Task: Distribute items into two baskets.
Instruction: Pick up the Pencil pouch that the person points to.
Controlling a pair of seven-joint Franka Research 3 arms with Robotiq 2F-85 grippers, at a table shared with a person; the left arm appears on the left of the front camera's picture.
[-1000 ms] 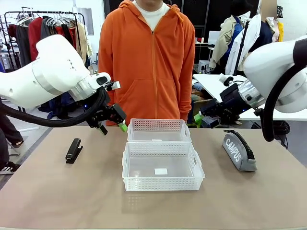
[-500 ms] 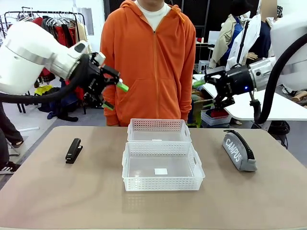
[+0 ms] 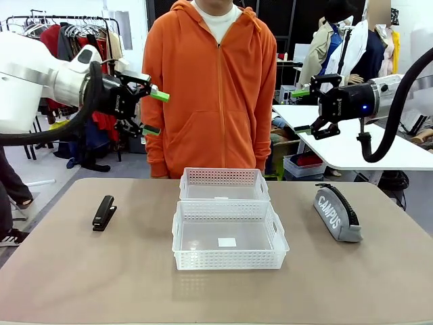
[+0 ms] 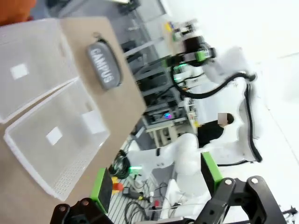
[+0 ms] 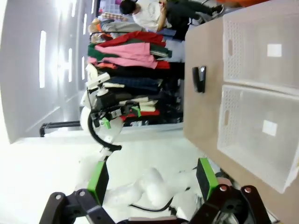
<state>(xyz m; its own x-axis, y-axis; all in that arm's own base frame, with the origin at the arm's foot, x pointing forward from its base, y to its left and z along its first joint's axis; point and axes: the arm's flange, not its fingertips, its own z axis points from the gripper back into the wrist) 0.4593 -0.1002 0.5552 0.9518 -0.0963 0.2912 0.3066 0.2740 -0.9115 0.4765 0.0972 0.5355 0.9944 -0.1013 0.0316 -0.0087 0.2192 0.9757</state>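
Note:
In the front view two white lattice baskets stand at the table's middle, one (image 3: 229, 260) nearer me and the other one (image 3: 223, 177) behind it. A black stapler (image 3: 104, 212) lies at the left. The grey "CAMPUS" pouch (image 3: 336, 214) lies at the right. My left gripper (image 3: 154, 112) hangs open high above the left side with nothing in it. My right gripper (image 3: 302, 110) is open too, high over the right side. The left wrist view shows the pouch (image 4: 103, 65) beyond both baskets (image 4: 70, 172). The stapler (image 5: 199, 79) sits beside the baskets (image 5: 233, 126) in the right wrist view.
A person in an orange hoodie (image 3: 213, 88) stands at the far edge, right behind the baskets. A clothes rack (image 3: 67, 40) is at the back left and a white table (image 3: 338, 145) at the back right. Bare tabletop (image 3: 216, 298) lies in front of the baskets.
Both arms have lifted from lower above the table to chest height and turned their grippers level. The stapler, the pouch and the baskets have stayed put.

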